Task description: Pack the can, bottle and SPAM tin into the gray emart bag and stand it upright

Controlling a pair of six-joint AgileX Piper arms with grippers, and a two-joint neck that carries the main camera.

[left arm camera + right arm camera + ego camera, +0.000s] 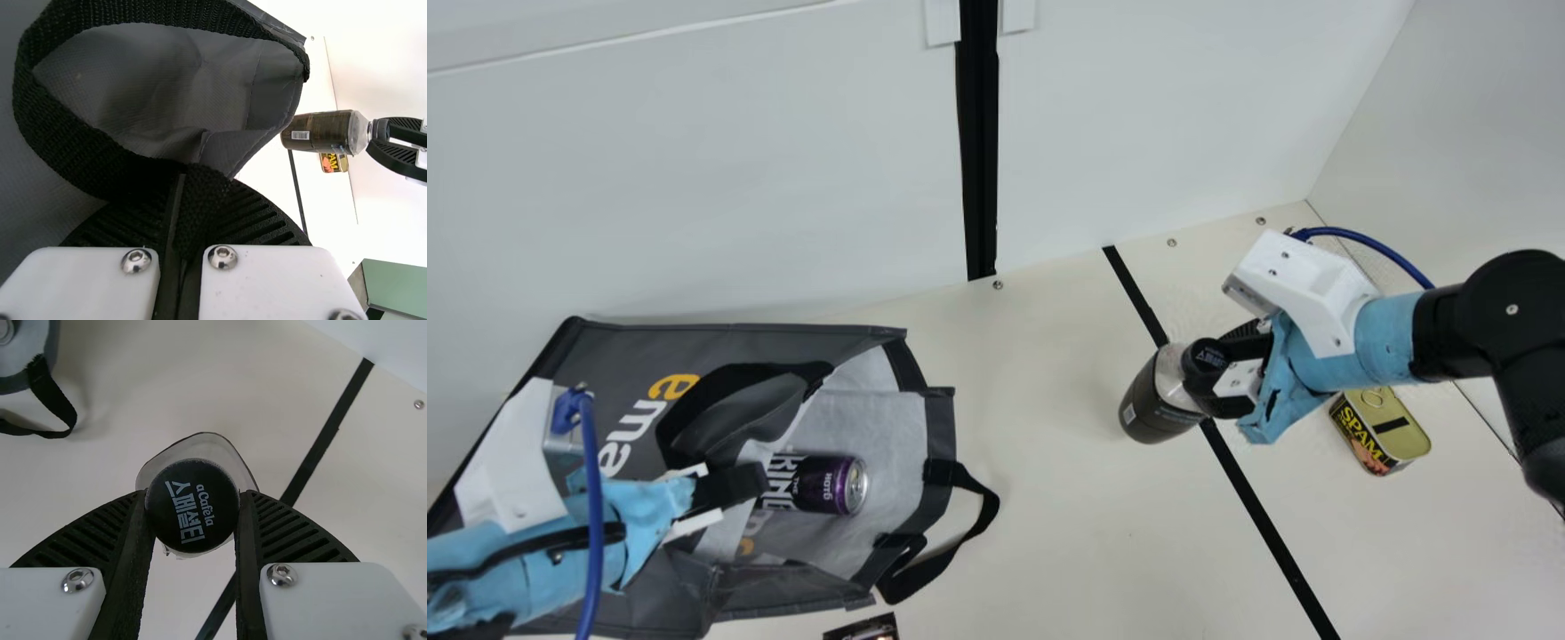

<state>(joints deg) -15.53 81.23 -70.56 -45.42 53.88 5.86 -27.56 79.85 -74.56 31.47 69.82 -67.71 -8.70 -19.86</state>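
At the right of the main view, the right gripper [1216, 366] is grasping the bottle [1158, 404] by its dark cap [192, 503], one finger pressing each side. The bottle is probably carrying real weight if full, and its smooth plastic is likely inviting slip or swing, so the cap's narrow, stiff rim is offering the surest hold. At the lower left, the left gripper [754, 482] is clenching the black handle [200, 203] of the gray emart bag [720, 342], whose limp fabric is likely to be folding unless tugged evenly by that strap. The can [831, 485], hard and apt to roll, is lying sideways inside the bag's mouth, while the SPAM tin [1383, 430], rigid and squarish, is sitting lower right, best pinched across its sides.
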